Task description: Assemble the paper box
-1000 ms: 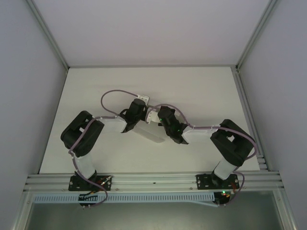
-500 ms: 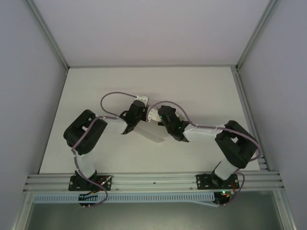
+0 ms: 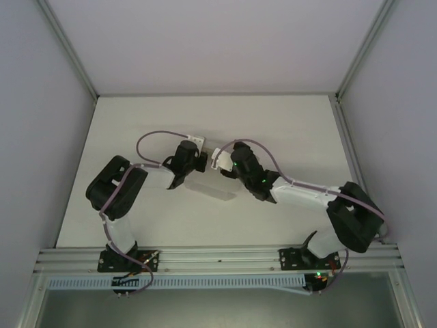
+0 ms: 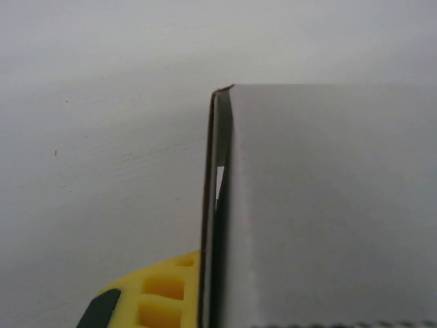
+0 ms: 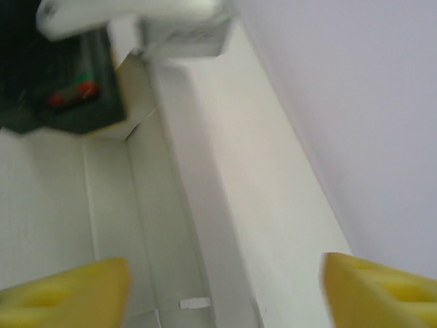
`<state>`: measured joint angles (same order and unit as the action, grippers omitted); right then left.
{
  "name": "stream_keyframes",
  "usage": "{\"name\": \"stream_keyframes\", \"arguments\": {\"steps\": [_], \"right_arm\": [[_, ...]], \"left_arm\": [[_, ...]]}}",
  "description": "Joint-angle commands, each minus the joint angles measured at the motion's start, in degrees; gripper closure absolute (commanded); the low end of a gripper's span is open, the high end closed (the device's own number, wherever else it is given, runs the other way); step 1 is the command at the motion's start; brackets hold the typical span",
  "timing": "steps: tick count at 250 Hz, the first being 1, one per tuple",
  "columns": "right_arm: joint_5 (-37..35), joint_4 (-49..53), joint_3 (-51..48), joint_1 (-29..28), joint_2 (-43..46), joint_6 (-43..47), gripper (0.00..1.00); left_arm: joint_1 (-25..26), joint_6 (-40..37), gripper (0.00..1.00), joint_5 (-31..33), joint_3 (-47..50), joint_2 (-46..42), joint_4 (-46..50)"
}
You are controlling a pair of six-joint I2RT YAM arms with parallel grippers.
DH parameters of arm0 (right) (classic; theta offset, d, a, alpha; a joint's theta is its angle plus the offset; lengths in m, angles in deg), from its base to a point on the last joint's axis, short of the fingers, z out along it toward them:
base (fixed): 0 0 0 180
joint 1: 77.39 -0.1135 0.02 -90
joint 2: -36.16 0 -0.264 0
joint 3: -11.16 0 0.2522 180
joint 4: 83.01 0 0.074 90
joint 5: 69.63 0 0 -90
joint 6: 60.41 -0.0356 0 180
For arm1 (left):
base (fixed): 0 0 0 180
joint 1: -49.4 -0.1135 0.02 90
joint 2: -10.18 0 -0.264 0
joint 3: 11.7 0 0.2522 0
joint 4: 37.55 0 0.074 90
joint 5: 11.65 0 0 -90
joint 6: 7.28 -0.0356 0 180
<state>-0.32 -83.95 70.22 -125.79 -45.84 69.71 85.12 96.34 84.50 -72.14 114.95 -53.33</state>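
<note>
Just now spread wide with the right gripper (image 5: 222, 294) over the paper box (image 4: 328, 205), kept pinched by the closed left gripper (image 3: 199, 162) mid-frame, likely freeing a regrip.

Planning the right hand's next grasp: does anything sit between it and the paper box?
Nothing visible does. The right hand has its fingers spread, with the paper box lying directly ahead of them. The left hand is shut on the box's far end, off to the side of that path.
</note>
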Motion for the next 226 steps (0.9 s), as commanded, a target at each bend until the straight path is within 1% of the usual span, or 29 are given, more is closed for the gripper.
{"name": "stream_keyframes", "arguments": {"steps": [1, 21, 39, 59, 78, 89, 105, 118, 129, 177, 200, 226], "right_arm": [[1.09, -4.64, -0.96, 0.67, 6.89, -7.68, 0.00], [-2.97, -9.02, -2.33, 1.23, 11.41, -13.35, 0.00], [-8.74, -7.78, -0.97, 2.02, 14.07, -19.09, 0.00], [-14.00, -0.07, 2.74, 3.73, 15.19, -28.83, 0.00], [-16.35, 10.75, 7.11, 5.72, 14.80, -38.92, 0.00], [-15.14, 15.56, 8.79, 6.51, 14.50, -42.46, 0.00], [-10.87, 17.88, 9.30, 6.69, 14.33, -44.16, 0.00], [-7.39, 17.31, 8.76, 6.72, 13.99, -45.28, 0.00], [-5.90, 16.61, 8.43, 6.81, 13.43, -46.81, 0.00], [-5.43, 14.85, 8.14, 6.83, 9.46, -49.54, 0.00], [-2.51, 12.93, 7.76, 6.82, 7.55, -49.72, 0.00], [-0.62, 7.38, 6.71, 6.81, 6.16, -50.61, 0.00]], "left_arm": [[-0.32, 1.66, 1.00, 0.41, 1.45, -3.35, -0.61], [-0.66, 2.78, 1.00, 1.05, 2.16, -5.48, -0.43], [-1.09, 4.23, 1.00, 1.55, 2.83, -7.93, 0.13], [-1.46, 5.12, 1.00, 1.29, 3.81, -11.17, 0.38], [-1.47, 5.56, 1.00, 1.64, 4.36, -14.16, 1.42], [-1.53, 6.10, 1.00, 2.33, 4.46, -15.79, 2.51], [-1.52, 7.21, 1.00, 3.33, 4.36, -17.71, 4.29], [-1.48, 7.16, 1.00, 3.43, 4.44, -19.07, 5.10], [-1.49, 7.49, 1.00, 3.17, 4.65, -20.14, 5.37], [-1.50, 7.84, 1.00, 2.73, 5.24, -23.55, 6.83], [-1.50, 8.80, 1.00, 2.21, 5.32, -24.27, 7.13], [-1.47, 9.57, 1.00, -0.96, 5.37, -24.37, 6.20]]}}
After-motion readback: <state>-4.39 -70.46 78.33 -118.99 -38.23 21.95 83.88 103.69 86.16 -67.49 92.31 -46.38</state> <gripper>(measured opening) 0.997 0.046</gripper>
